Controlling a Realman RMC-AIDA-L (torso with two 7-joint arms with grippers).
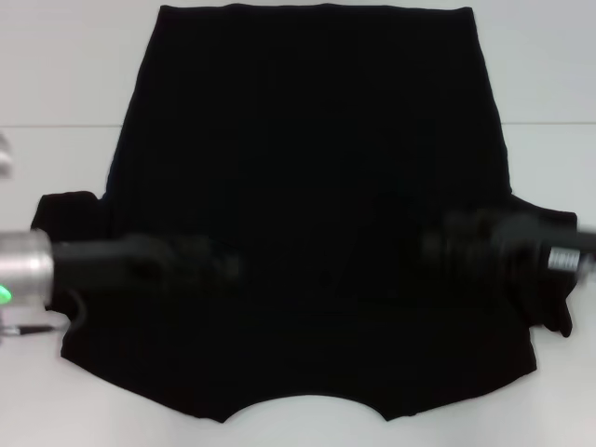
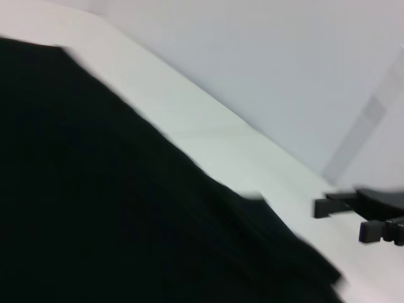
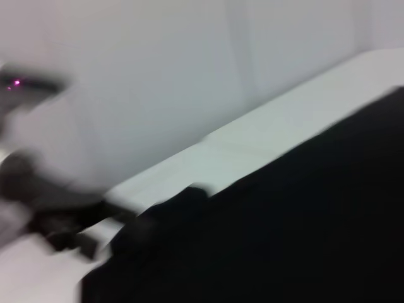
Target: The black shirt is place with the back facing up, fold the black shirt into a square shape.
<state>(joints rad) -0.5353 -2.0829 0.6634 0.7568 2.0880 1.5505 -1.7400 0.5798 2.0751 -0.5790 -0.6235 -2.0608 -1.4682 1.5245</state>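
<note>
The black shirt [image 1: 307, 186] lies spread flat on the white table [image 1: 56, 74], its curved neckline toward me and its straight hem at the far side. A short sleeve sticks out on each side. My left gripper [image 1: 222, 267] reaches in from the left over the shirt's lower left part. From the right, my right gripper [image 1: 436, 248] reaches in over the lower right part. Both are dark against the cloth and blurred. In the left wrist view the shirt [image 2: 113, 208] fills the lower part, with the right gripper [image 2: 363, 218] farther off. The right wrist view also shows the shirt [image 3: 284, 221].
Bare white table surrounds the shirt on the left, right and far sides. A seam line [image 1: 56, 127] crosses the tabletop. A pale wall [image 2: 265, 63] rises beyond the table's edge in the wrist views.
</note>
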